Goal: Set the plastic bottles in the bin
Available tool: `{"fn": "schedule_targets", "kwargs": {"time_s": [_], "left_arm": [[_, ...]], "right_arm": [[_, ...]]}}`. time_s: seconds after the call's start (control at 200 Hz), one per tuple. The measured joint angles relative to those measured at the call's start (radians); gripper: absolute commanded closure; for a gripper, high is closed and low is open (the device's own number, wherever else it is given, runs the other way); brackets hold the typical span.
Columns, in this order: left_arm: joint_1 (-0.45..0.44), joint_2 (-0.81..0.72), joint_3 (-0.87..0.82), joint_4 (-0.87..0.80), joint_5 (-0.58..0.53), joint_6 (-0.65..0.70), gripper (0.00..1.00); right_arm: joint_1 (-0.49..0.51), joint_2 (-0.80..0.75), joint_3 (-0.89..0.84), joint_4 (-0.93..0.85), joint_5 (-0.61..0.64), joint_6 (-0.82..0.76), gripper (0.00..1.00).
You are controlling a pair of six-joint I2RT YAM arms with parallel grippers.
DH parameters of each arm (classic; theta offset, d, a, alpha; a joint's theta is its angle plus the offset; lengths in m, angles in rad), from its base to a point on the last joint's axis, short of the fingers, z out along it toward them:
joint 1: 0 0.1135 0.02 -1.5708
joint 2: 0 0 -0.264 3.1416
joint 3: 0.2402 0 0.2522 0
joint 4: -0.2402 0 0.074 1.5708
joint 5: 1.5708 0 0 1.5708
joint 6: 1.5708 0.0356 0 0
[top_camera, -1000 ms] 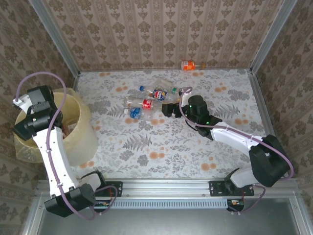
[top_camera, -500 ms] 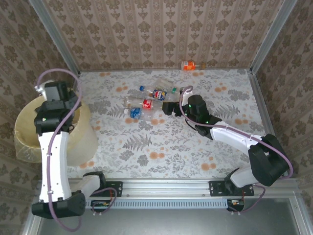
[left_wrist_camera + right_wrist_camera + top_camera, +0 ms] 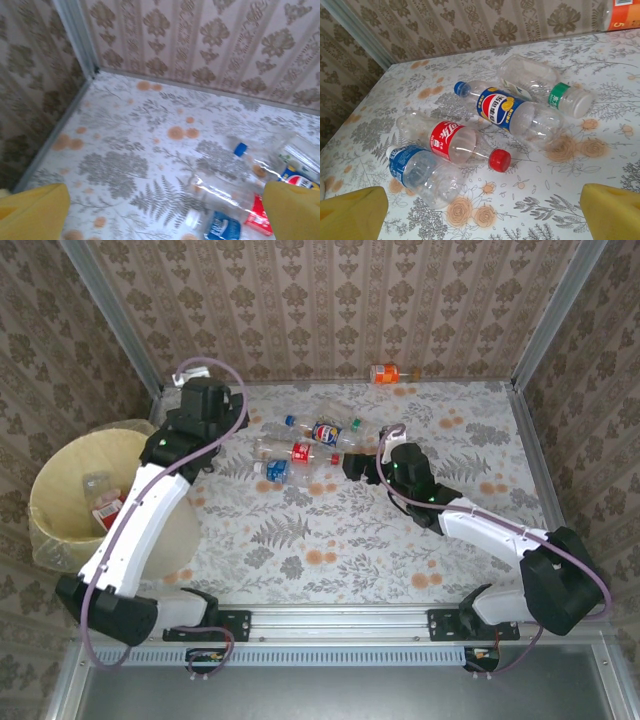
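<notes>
Floral tabletop (image 3: pixel 350 540), patterned walls (image 3: pixel 330 300), maybe alu. frame (image 3: pixel 559 310)

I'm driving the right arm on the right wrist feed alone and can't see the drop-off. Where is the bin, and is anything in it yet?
Observer: The bin stands beside the table's left edge, next to the left arm. A red-labelled bottle lies inside it.
Operator: Is the left gripper in my way?
Observer: Probably not. The left gripper is open and empty over the table's far left part, to the left of the bottle cluster.
</notes>
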Motion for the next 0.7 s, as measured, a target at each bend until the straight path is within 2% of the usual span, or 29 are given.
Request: {"fn": "schedule_targets", "kwargs": {"time_s": [0.345,0.7], "left_arm": [[-0.003,0.147,-0.082,0.059,0.187,-0.206,0.0],[-0.024,0.25,-0.265,0.109,0.34,-0.606,0.0]], "right_arm": [[0.0,-0.007,-0.008,-0.012,0.048,0.011,0.0],[0.0,-0.039,-0.059,-0.023,0.089,0.038,0.0]]}}
